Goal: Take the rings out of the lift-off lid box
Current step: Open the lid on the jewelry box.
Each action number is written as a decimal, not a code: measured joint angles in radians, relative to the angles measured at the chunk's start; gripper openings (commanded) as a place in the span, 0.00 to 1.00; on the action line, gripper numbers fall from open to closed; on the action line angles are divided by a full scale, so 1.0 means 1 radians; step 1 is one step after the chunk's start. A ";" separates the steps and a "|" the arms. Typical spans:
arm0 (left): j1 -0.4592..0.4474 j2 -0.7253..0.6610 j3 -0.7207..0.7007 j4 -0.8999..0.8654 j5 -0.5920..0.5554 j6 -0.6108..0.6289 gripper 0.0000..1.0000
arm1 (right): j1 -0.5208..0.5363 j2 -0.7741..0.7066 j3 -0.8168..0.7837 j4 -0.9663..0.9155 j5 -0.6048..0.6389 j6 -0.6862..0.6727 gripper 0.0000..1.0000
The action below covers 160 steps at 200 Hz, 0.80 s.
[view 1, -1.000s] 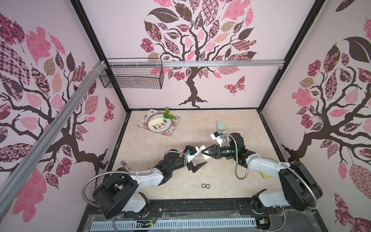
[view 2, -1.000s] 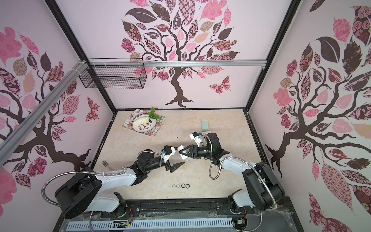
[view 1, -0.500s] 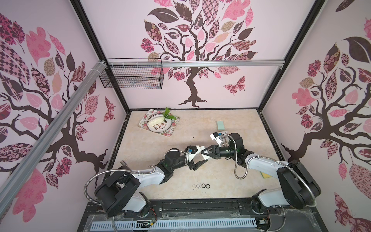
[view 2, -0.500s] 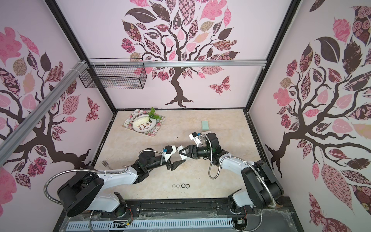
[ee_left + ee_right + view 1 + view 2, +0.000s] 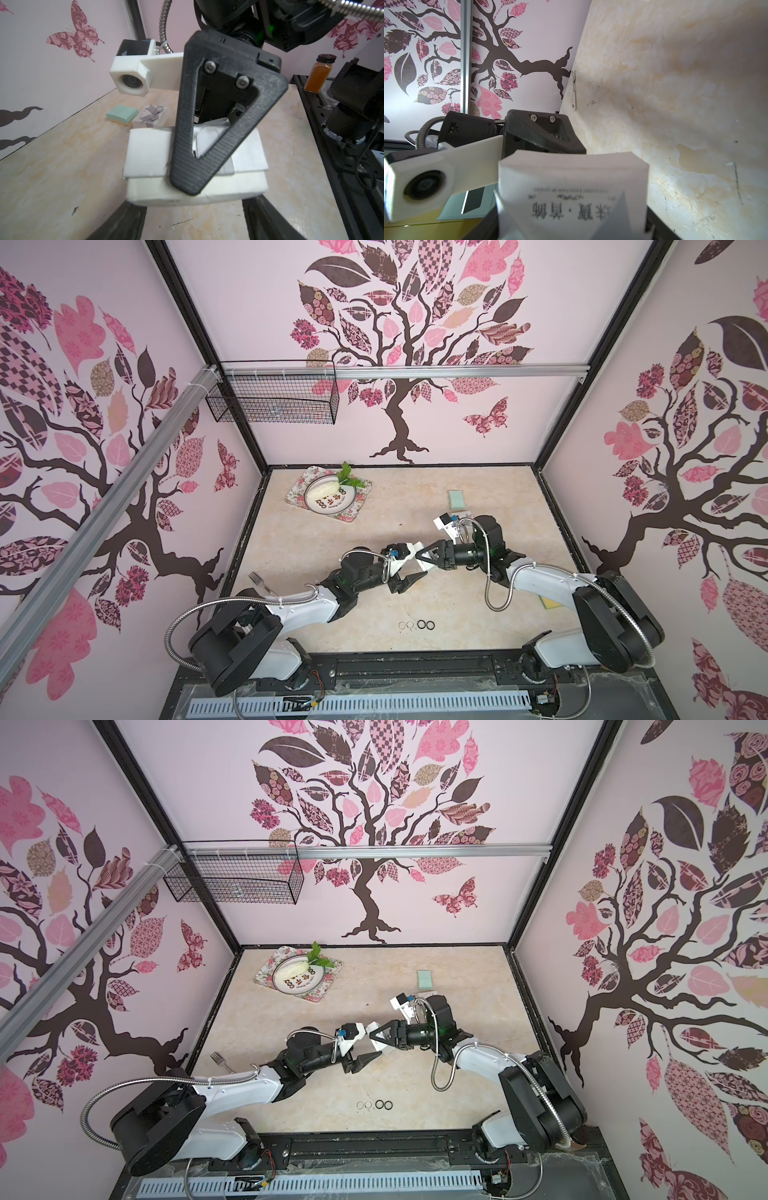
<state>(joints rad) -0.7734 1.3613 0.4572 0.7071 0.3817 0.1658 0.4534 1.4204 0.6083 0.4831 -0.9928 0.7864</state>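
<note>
The marbled bench (image 5: 332,556) fills the floor of the cell, and one black wire basket (image 5: 274,398) hangs from the rail above its far left corner. Beneath that corner lies one floral tray (image 5: 357,512) carrying one plate (image 5: 332,506) of food.

Smaller things are scattered around:
- one mint block (image 5: 456,499) at the far right, with one little bow-topped gift box (image 5: 152,115) just beside it
- one yellow sponge (image 5: 550,602), partly under the right arm
- one spice bottle (image 5: 319,74) off the bench edge
- one fork (image 5: 259,580) by the left wall

Both arms meet mid-bench. The right pincer (image 5: 422,562) is clamped on the white lift-off lid box (image 5: 149,149). One of its triangular fingers (image 5: 207,135) presses on the ribboned top and hides much of the box in the left wrist view.

The left pincer (image 5: 409,580) stands partly spread with the box's near end between its jaws. I cannot tell whether they touch it.

Four rings (image 5: 417,625) lie in a row near the front edge, well apart from both pincers. Two are thin and silvery, two are black, and they sit just beside one another.
</note>
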 measured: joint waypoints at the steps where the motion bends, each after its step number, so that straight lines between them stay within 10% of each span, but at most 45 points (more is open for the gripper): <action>1: 0.000 0.000 0.000 0.000 0.000 0.000 0.72 | 0.000 0.000 0.000 0.000 0.000 0.000 0.73; 160: -0.004 -0.005 0.000 0.006 -0.021 -0.038 0.66 | -0.003 -0.004 0.000 0.008 0.008 0.008 0.80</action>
<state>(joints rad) -0.7773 1.3560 0.4572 0.7128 0.3607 0.1280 0.4500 1.4166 0.6083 0.4915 -0.9848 0.7940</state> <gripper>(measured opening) 0.662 0.800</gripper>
